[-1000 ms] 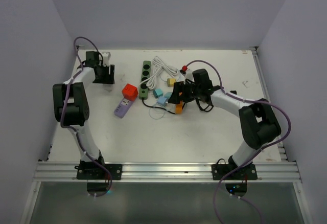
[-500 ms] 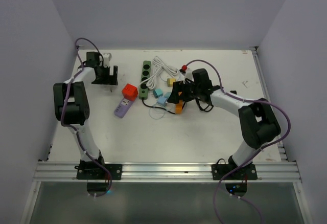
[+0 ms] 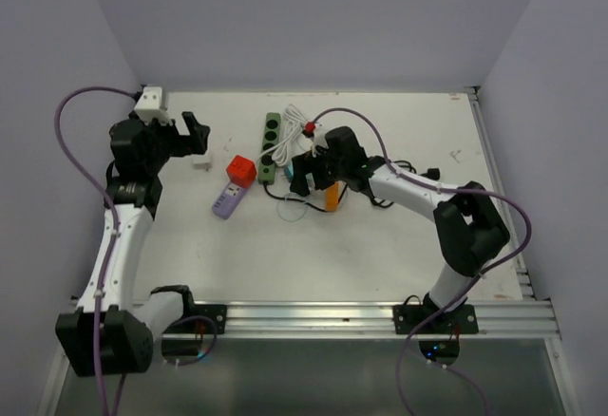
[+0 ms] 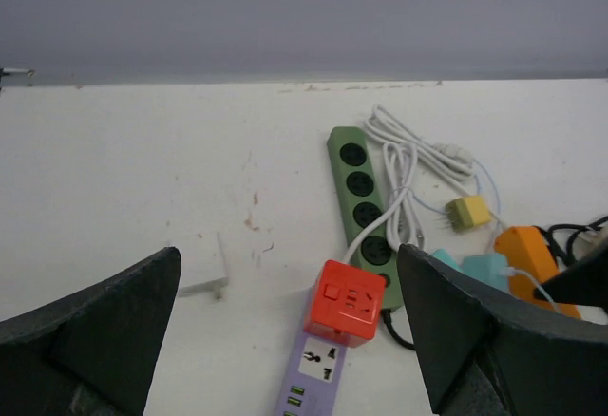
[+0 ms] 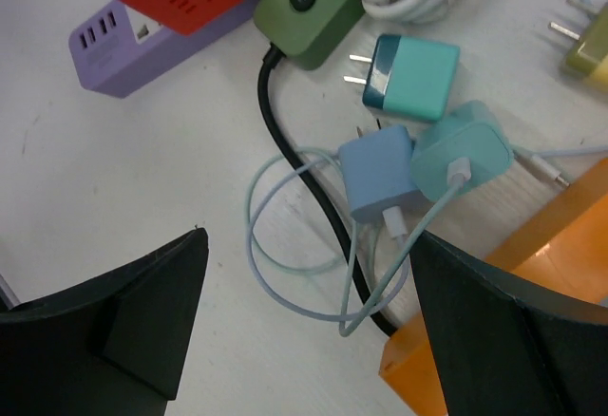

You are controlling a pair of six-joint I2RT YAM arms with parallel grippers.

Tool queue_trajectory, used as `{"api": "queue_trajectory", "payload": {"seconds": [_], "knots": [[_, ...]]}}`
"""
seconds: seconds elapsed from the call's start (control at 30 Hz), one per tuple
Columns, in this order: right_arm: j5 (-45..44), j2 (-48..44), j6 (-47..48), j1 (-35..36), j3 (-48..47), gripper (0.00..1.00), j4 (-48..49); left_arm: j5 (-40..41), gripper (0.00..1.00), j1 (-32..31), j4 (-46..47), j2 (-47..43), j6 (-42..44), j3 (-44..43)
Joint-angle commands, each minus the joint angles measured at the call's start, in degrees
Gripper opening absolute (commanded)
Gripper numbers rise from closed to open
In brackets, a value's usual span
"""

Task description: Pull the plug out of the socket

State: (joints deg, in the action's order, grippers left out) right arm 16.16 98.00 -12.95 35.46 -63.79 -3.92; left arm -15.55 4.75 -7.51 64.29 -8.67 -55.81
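The dark-green power strip (image 3: 272,147) lies at the table's middle back, and in the left wrist view (image 4: 364,202) its four round sockets show no plug. A white cord (image 4: 394,198) crosses its near end. Its black cord (image 5: 285,141) runs from the switch end (image 5: 306,3). A white plug (image 3: 199,161) lies loose on the table at the left (image 4: 195,269). My left gripper (image 3: 195,136) is open and empty, raised above that plug (image 4: 288,255). My right gripper (image 3: 302,174) is open and empty over the blue adapter (image 5: 380,174) and black cord (image 5: 309,240).
A red cube socket (image 3: 241,170) sits on the lavender strip (image 3: 228,202). Teal adapters (image 5: 413,76), a yellow plug (image 4: 467,212), the orange strip (image 5: 513,274) and a coiled white cable (image 3: 296,126) crowd the area right of the green strip. Walls enclose the back and sides.
My left arm has lifted and swung back towards the left, leaving the white plug on the table. My right gripper has moved left, closer to the green strip's near end.
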Motion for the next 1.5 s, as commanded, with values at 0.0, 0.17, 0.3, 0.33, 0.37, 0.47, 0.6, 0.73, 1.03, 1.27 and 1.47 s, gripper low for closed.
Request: {"api": "queue_trajectory", "payload": {"seconds": [0.0, 0.17, 0.3, 0.33, 0.37, 0.47, 0.6, 0.73, 1.03, 1.27, 1.47], "knots": [[-6.58, 1.75, 2.22, 2.76, -7.57, 0.91, -3.27, -1.32, 1.00, -2.28, 6.54, -6.18, -4.78, 7.54], [-9.13, 7.90, 6.88, 6.98, -18.72, 0.91, -6.87, -0.89, 1.00, -4.05, 6.54, -12.33, -4.42, 11.60], [-4.67, 10.11, 7.33, 7.43, -23.65, 0.91, -9.95, 2.00, 1.00, -7.47, 6.11, -16.12, -3.82, 11.43], [-4.13, 9.76, 6.80, 7.51, -24.44, 0.91, -10.05, 3.32, 1.00, -7.83, 5.93, -16.91, -3.81, 11.34], [-4.21, 9.41, 6.19, 7.95, -24.45, 0.91, -8.75, 3.33, 1.00, -8.27, 5.84, -17.27, -4.16, 11.43], [-5.08, 11.23, 6.97, 9.09, -25.76, 0.93, -6.98, 1.58, 1.00, -8.36, 6.54, -18.06, -5.57, 11.78], [-7.11, 19.94, 10.22, 9.71, -36.21, 0.93, -12.77, 2.02, 1.00, -8.45, 4.88, -19.02, -5.66, 10.38], [-8.87, 25.31, 12.51, 11.12, -41.76, 0.94, -10.85, 4.47, 1.00, -10.64, 3.91, -20.35, -4.78, 10.29], [-6.41, 33.65, 18.05, 12.61, -49.84, 0.95, -11.02, 3.60, 1.00, -11.17, 3.38, -20.96, -4.25, 9.49], [-6.06, 35.51, 17.61, 13.32, -50.38, 0.95, -8.83, 1.58, 1.00, -11.61, 3.73, -20.17, -4.17, 9.49], [-4.74, 36.13, 17.26, 13.40, -49.68, 0.73, -7.60, 1.58, 1.00, -11.61, 3.46, -19.91, -3.82, 9.49]]}}
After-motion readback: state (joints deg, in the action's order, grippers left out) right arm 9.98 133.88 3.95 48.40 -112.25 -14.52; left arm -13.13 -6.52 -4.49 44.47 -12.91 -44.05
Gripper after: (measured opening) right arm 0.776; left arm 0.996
